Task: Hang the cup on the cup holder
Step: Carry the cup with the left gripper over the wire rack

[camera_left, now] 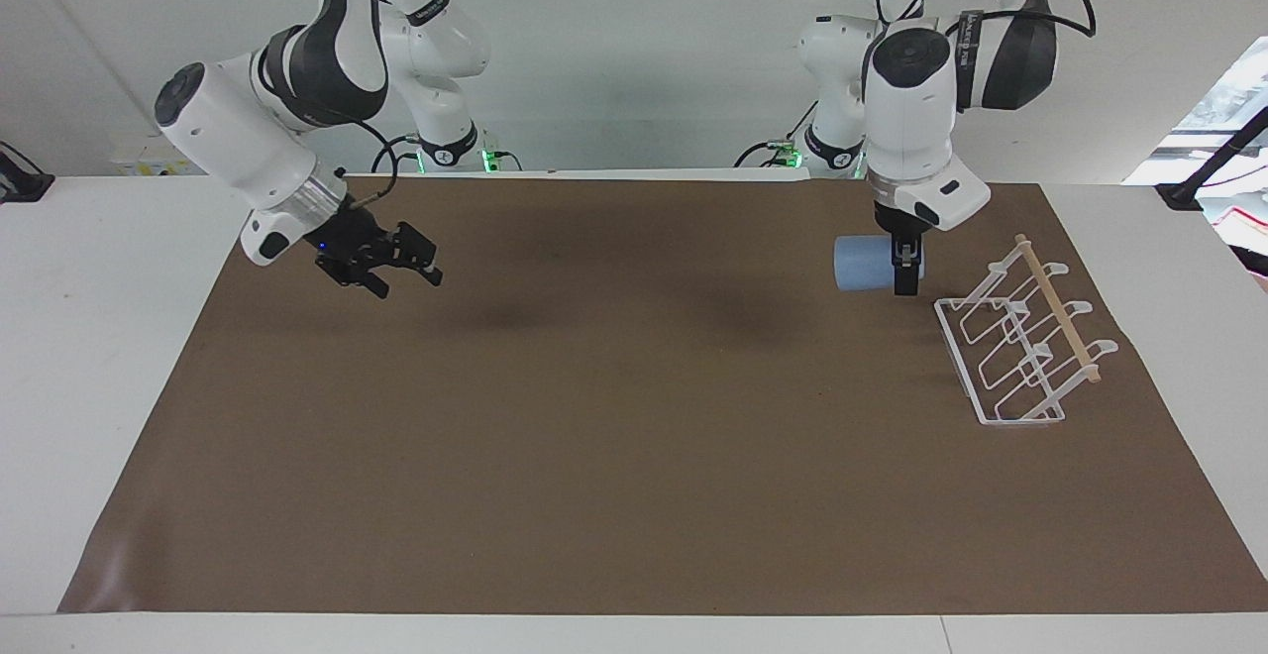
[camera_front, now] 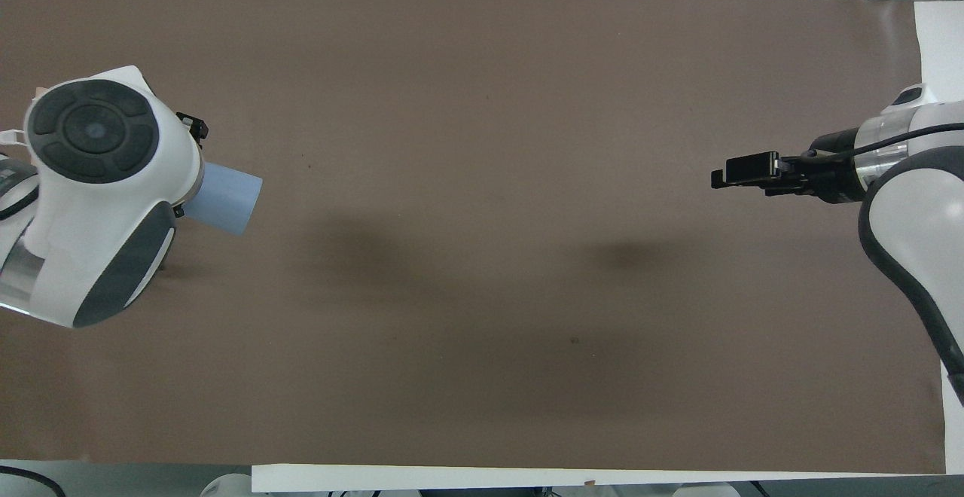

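Near the middle of the surface's edge at the left arm's end, the left claw (camera_left: 904,275) grips the cup (camera_left: 864,264) by its closed end, held sideways in the air with its rim facing the right arm's end, likely so a prong can enter it. The forearm points straight down. The cup holder (camera_left: 1020,345) stands just beside it, untouched. The right claw (camera_left: 414,266), fingers parted and empty, moves away over the mat (camera_left: 614,416) at the right arm's end.
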`<control>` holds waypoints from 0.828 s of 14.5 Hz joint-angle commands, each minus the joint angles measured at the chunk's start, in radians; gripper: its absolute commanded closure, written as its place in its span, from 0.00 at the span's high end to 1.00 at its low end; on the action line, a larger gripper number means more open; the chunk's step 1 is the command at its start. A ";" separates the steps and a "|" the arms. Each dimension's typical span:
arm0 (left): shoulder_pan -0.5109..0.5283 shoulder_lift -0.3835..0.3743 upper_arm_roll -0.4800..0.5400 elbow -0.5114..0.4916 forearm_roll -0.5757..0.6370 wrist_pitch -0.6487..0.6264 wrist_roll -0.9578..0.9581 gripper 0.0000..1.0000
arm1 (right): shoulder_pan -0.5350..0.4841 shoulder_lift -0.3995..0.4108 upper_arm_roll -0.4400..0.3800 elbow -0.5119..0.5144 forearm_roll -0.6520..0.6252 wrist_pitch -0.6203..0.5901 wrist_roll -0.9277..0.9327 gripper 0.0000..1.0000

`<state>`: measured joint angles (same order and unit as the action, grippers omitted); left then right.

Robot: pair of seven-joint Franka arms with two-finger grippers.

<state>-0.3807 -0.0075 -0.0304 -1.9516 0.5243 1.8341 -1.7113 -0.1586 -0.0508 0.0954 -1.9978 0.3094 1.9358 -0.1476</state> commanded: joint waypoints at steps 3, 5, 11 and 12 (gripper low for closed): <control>-0.018 0.152 -0.006 0.140 0.255 -0.121 -0.033 0.00 | -0.039 -0.004 0.009 0.183 -0.217 -0.252 0.048 0.99; -0.018 0.152 -0.005 0.139 0.330 -0.124 -0.034 0.00 | -0.044 -0.004 0.007 0.261 -0.275 -0.355 0.048 0.99; -0.023 0.282 -0.005 0.170 0.724 -0.269 -0.191 0.00 | -0.094 0.008 -0.043 0.527 -0.342 -0.641 0.046 0.99; -0.018 0.318 -0.006 0.207 0.771 -0.295 -0.203 0.00 | -0.084 0.002 -0.042 0.512 -0.326 -0.632 0.058 0.99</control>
<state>-0.3887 0.2283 -0.0385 -1.8261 1.2038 1.6178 -1.8828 -0.2220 -0.0692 0.0658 -1.5080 -0.0550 1.3221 -0.1061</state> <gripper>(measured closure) 0.317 0.004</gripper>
